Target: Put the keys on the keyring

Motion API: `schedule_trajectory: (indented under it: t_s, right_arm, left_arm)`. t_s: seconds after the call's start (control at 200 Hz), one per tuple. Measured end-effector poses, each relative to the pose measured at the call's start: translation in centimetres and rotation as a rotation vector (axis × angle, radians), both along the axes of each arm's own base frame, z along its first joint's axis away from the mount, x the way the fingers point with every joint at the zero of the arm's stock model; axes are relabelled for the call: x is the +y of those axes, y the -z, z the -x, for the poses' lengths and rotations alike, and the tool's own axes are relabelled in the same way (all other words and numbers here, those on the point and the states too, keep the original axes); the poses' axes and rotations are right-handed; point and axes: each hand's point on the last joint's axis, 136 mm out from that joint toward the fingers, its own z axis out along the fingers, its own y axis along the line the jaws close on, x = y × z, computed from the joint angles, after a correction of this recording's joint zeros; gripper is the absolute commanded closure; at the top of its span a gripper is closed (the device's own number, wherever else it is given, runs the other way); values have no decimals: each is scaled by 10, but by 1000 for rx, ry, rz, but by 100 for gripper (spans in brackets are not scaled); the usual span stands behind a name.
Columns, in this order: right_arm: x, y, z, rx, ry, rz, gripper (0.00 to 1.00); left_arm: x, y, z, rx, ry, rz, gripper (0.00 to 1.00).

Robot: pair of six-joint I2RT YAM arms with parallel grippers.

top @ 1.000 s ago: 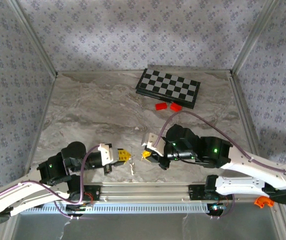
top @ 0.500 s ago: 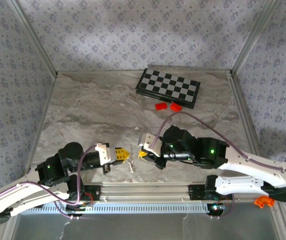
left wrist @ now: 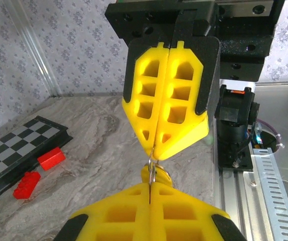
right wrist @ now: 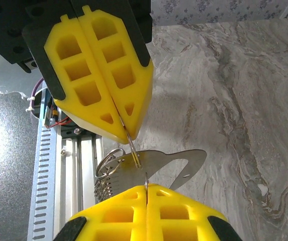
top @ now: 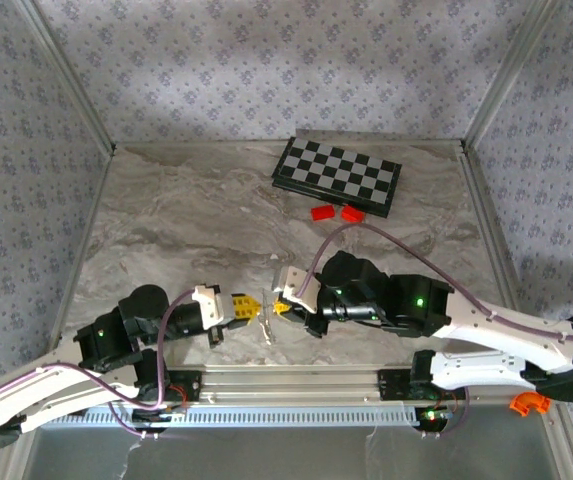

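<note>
My left tool (left wrist: pixel 150 188) is closed, its two yellow pads pressed together with only a thin strip of metal showing in the seam at the tips; that is the wire of the keyring (right wrist: pixel 111 152), which I hold pinched. My right tool (right wrist: pixel 146 190) is closed too, clamped on the thin wire of the keyring; a flat silver piece with a curved cut-out hangs on the ring beside its pads. The two tools meet tip to tip, almost touching, the left one pointing right and the right one pointing left, and the keyring and silver piece sit in the narrow space between them. From the right wrist I see the ring's loop lying against the edge of the silver piece, right beside the tips of my left tool; a stack of thin metal edges shows below the loop, and I cannot tell whether they are keys or coils of the ring. From above, all this is at the near middle of the marble-patterned bench (top: pixel 186 230), close to the metal rail (top: pixel 296 382) where my arms are bolted. Well apart, at the far side, a folded chessboard (top: pixel 337 174) lies flat, with two red blocks (top: pixel 323 212) just in front of it.
</note>
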Motion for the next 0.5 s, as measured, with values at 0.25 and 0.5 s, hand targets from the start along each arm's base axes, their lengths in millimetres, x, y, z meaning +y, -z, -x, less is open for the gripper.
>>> schedule_trajectory:
  t_s: [0.25, 0.5]
  right_arm:
    - [2, 0, 0, -1, -2, -3, 100]
    - [2, 0, 0, -1, -2, -3, 100]
  left_arm:
    - [0, 1, -2, -1, -8, -1, 100]
    - [0, 1, -2, -1, -8, -1, 100]
